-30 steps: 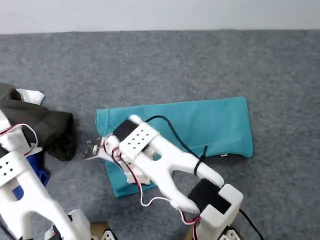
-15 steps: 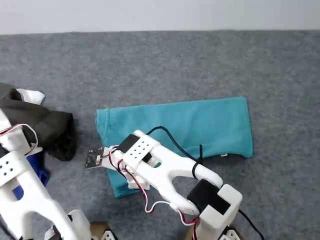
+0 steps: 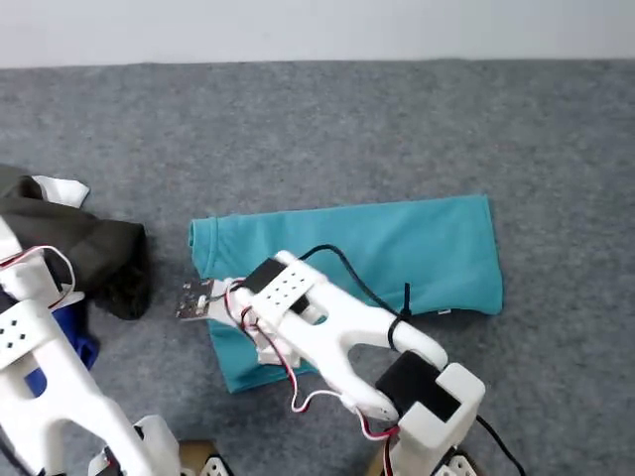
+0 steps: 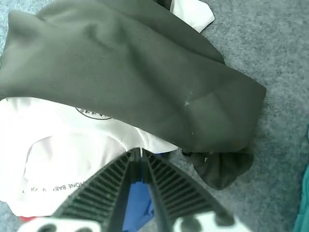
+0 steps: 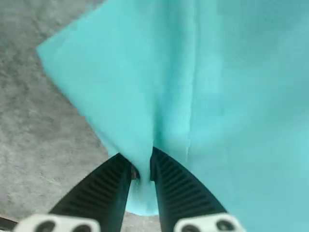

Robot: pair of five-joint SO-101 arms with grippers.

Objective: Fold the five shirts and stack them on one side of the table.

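Noted pile [image 3: 94, 248] of shirts at the table's left edge, cut off by the frame and partly hidden behind left arm [image 3: 40, 377]. Found left gripper [image 4: 141, 155] pressed together above it. Found right gripper [image 5: 141, 169] pinching a fold of teal shirt [image 3: 417, 248], which lay mid-table. Recorded grey felt-like table [image 3: 347, 129], white wall [image 3: 317, 30] behind.

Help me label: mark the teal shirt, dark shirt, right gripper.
teal shirt [image 3: 417, 248]: high view, flat middle.
dark shirt [image 4: 135, 82]: left wrist view, broad top fold.
right gripper [image 5: 140, 164]: right wrist view, between fingertips.
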